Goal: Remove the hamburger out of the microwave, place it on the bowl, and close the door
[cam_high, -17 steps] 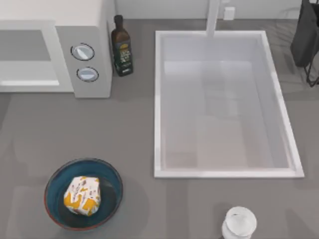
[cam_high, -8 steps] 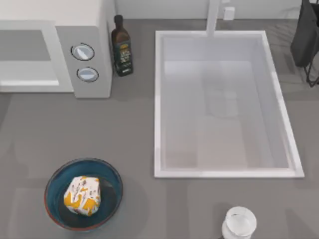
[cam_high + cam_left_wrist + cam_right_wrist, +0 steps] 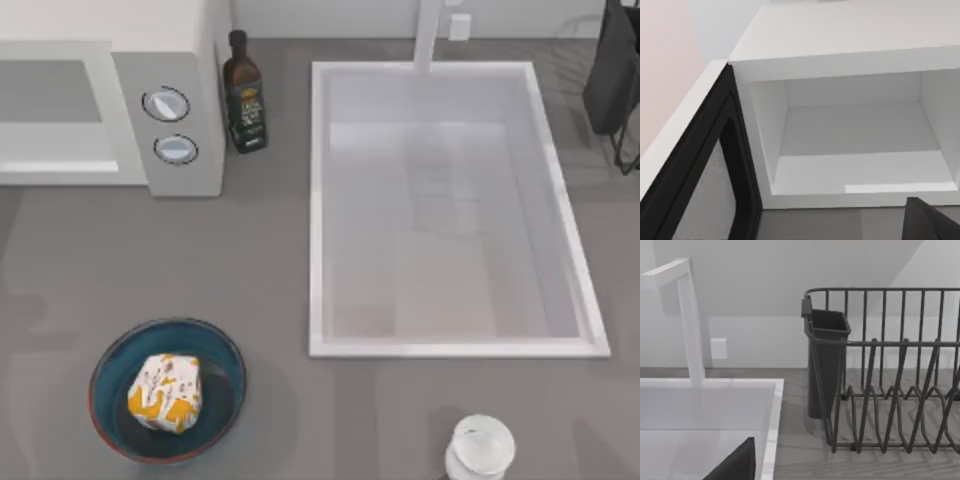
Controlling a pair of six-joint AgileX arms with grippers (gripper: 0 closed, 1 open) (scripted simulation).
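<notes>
So the white paper-wrapped hamburger (image 3: 165, 392) with its orange-yellow patches is sitting inside the round deep-blue bowl (image 3: 222, 352) with the reddish-brown rim, down at the near edge of the grey countertop (image 3: 260, 260). Taking that bowl as the anchor: a small white round jar (image 3: 480, 447) sits well off to its right, also right at the near edge. Farther back and to the right of the bowl is the big white rectangular sink (image 3: 315, 210), with a white faucet (image 3: 428, 35) at its far side. Straight back from the bowl is the large white boxy microwave (image 3: 180, 60) with two round silver-blue dials, and a dark glass bottle (image 3: 243, 95) with a yellow-green label stands upright just beside its right wall. From the left wrist camera the microwave cavity (image 3: 855, 135) looks bare inside, and the flat white door (image 3: 695, 170) with its dark inner frame and greyish window is swung wide open. One dark finger (image 3: 927, 222) of the left gripper pokes into that view's corner, so I can't tell if it's apart or together. Same deal for the right gripper: one dark fingertip (image 3: 737, 465) over the sink, can't tell. Way off past the sink from the bowl there's a dark wire dish rack (image 3: 890, 390) with a dark cutlery holder (image 3: 827, 360).
</notes>
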